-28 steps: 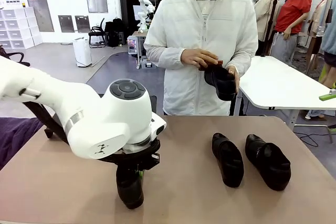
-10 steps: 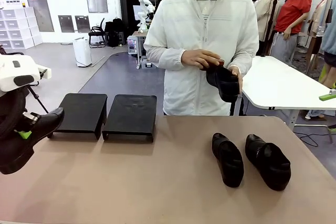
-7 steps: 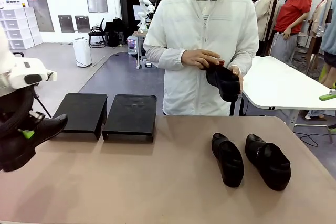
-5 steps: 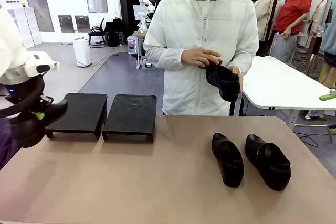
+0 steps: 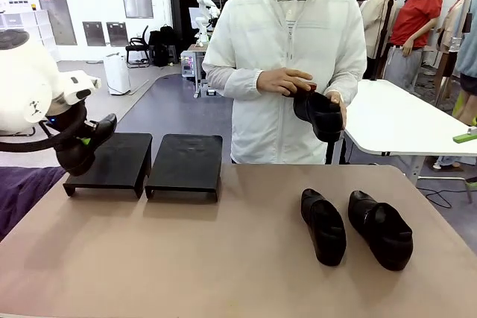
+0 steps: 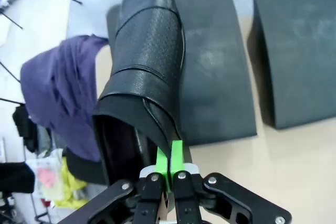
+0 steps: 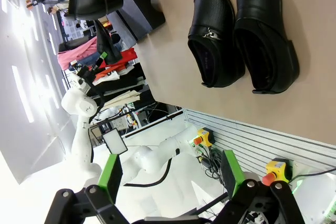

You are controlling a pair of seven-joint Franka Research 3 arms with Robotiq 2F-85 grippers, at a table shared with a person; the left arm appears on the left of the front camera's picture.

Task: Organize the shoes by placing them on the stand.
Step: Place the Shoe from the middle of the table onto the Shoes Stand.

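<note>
My left gripper [image 6: 170, 153] is pinching a shoe [image 6: 149, 61] between its fingers [image 6: 177, 156]; my right gripper [image 7: 169, 174] is hovering with fingers wide apart.

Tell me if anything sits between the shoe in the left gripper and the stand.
Nothing visible does. The left gripper holds the shoe just above the stand's left platform, whose top is bare.

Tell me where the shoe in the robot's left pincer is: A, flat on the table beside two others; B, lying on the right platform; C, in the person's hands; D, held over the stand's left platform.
D: the left pincer is shut on the dress shoe at its collar, holding it tilted over the stand's left platform.
</note>
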